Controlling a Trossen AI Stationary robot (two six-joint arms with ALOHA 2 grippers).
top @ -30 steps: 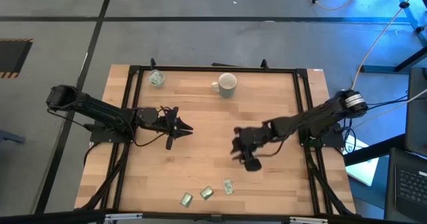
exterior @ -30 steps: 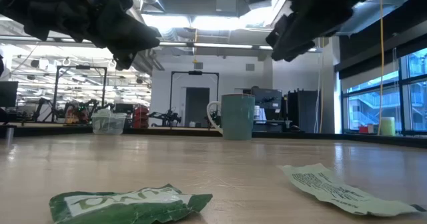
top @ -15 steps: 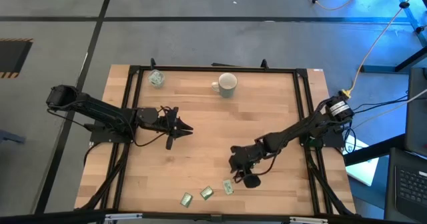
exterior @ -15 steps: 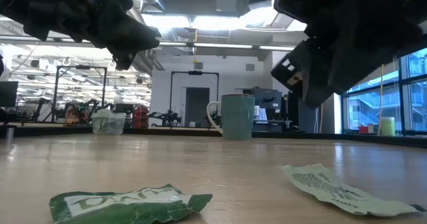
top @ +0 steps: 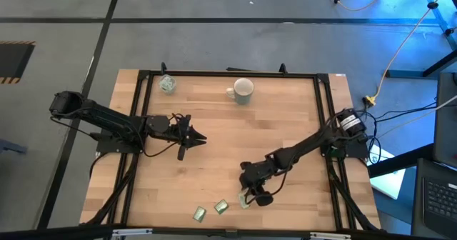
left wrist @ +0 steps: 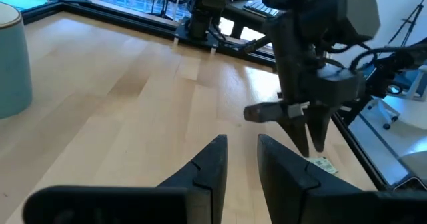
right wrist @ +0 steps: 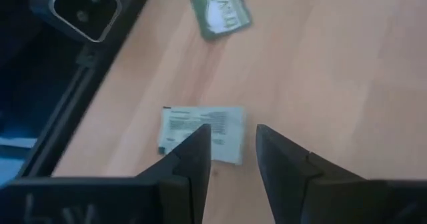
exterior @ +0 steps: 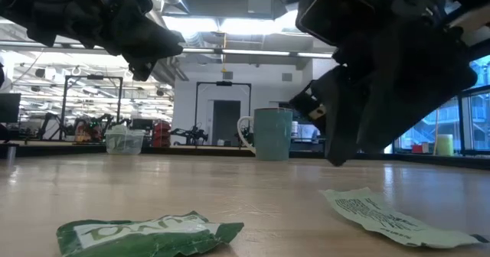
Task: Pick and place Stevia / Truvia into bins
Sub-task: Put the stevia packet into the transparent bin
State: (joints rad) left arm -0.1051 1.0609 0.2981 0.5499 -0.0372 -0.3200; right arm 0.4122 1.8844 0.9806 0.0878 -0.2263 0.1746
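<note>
Three green-and-white sachets lie flat near the table's near edge (top: 199,213), (top: 221,207), (top: 245,201). My right gripper (top: 253,194) hangs open just above the rightmost sachet (right wrist: 200,134), which lies white side up under its fingers; I see no touch. A green sachet (right wrist: 220,11) lies farther off. My left gripper (top: 194,138) waits narrowly open above the table's left middle. The pale mug (top: 243,91) stands at the far edge. The clear cup (top: 168,84) stands at the far left corner with sachets inside.
A black frame rail (top: 228,74) runs around the wooden table top. The low camera (right wrist: 83,4) sits on the near rail close to the sachets. Bare wood lies between the two arms and in front of the mug.
My right gripper has moved from the table's right middle toward the near edge and downward, ending just over the rightmost sachet. The sachets, mug and cup have stayed in place.
</note>
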